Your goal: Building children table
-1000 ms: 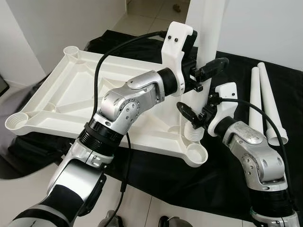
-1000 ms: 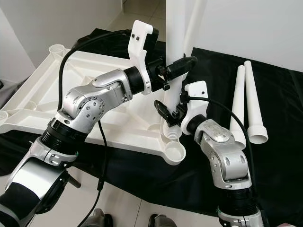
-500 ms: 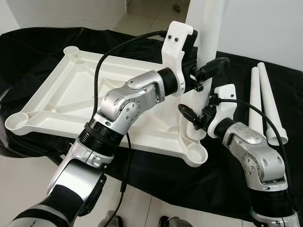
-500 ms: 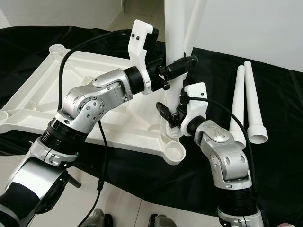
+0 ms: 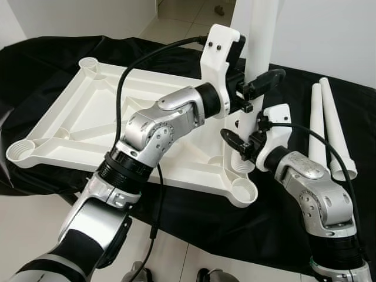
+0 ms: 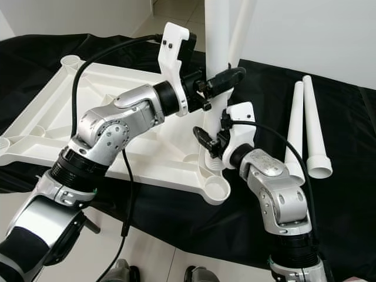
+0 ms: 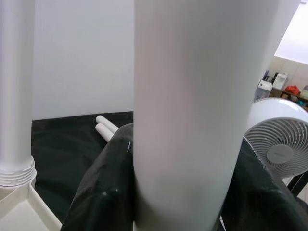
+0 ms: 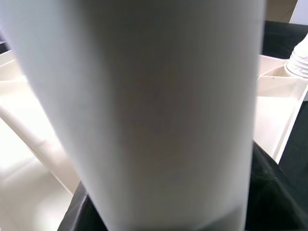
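**Both hands on an upright leg at the near corner**

Left eye view: the white tabletop (image 5: 88, 117) lies upside down on a black cloth (image 5: 194, 217) spread over a table, ribs and corner sockets facing up. An upright leg (image 5: 254, 35) is held at the near right corner region, its ribbed foot in the air, not in the socket there. The left hand (image 5: 257, 85) is clamped around the leg higher up; the right hand (image 5: 239, 141) is closed on it low down, just above the foot. Two spare legs (image 5: 324, 126) lie side by side on the cloth, well apart to the right.

Right eye view: a second leg (image 6: 242, 29) stands in its own socket behind the gripped one, and the outermost socket (image 6: 216, 189) at the corner stands open.

Left wrist view: the black fingers (image 7: 108, 187) sit on both sides of the leg, pressed to it — a firm hold. A fan (image 7: 279, 144) stands in the background.

Right wrist view: the leg crosses close before the lens, with dark fingers (image 8: 269, 192) hugging its sides.

To seat it well, I would keep the leg plumb over its socket, press straight down with both hands together, and avoid side load — the tilted tabletop could shift on the cloth.
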Tool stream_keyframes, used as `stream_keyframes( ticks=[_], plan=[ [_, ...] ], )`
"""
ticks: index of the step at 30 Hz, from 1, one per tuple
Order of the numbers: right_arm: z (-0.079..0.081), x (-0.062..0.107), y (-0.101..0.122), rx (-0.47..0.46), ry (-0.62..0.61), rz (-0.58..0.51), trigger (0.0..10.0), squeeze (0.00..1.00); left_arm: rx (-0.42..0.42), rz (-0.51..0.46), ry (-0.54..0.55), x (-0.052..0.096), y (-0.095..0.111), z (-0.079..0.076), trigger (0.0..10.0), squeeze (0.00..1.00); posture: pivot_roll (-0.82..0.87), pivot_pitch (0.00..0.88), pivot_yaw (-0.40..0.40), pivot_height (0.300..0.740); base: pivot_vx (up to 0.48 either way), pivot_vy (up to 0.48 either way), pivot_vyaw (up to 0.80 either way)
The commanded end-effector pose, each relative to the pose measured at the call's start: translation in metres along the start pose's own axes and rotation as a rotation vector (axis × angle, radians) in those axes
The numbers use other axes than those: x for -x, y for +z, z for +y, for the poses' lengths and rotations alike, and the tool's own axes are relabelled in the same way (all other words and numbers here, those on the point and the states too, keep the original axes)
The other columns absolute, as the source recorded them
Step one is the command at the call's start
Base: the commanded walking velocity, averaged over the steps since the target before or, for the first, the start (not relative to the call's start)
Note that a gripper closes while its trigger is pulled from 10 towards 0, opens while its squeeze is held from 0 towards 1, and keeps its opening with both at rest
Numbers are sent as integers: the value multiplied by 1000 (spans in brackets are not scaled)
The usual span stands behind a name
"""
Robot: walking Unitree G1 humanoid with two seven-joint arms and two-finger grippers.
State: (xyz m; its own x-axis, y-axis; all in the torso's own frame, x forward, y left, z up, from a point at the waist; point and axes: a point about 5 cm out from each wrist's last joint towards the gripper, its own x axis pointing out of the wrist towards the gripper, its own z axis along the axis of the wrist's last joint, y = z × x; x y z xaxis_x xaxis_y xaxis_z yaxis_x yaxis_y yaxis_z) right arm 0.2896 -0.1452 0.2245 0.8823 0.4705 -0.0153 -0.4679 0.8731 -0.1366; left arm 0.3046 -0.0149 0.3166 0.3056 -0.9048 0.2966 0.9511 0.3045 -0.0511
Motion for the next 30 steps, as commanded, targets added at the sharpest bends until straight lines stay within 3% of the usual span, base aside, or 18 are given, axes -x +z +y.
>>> stream_keyframes(
  ticks=[1,2,9,22,24,30],
  plan=[
    [-13,2,-7,-20,-88,40,10000,0,-9,-41,-342,0,10,-27,10000,0,35,114,-32,740,0,0,0],
    [-14,2,-6,-21,-96,35,10000,0,17,-43,-340,1,11,-26,10000,1000,35,113,-30,740,0,0,0],
    [-17,1,-6,-41,-133,19,10000,0,57,-34,-347,3,11,-25,10000,1000,38,112,-29,740,0,0,0],
    [-29,3,-1,-93,-268,-60,10000,0,76,-58,-229,10,15,-9,10000,1000,38,103,-22,740,0,0,0],
    [-29,4,0,-102,-279,-72,10000,0,74,-65,-211,11,17,-6,10000,0,39,102,-22,740,0,0,0],
    [-29,2,1,-106,-277,-81,10000,0,81,-72,-192,13,18,-4,10000,0,40,100,-25,740,0,0,0]
  ],
)
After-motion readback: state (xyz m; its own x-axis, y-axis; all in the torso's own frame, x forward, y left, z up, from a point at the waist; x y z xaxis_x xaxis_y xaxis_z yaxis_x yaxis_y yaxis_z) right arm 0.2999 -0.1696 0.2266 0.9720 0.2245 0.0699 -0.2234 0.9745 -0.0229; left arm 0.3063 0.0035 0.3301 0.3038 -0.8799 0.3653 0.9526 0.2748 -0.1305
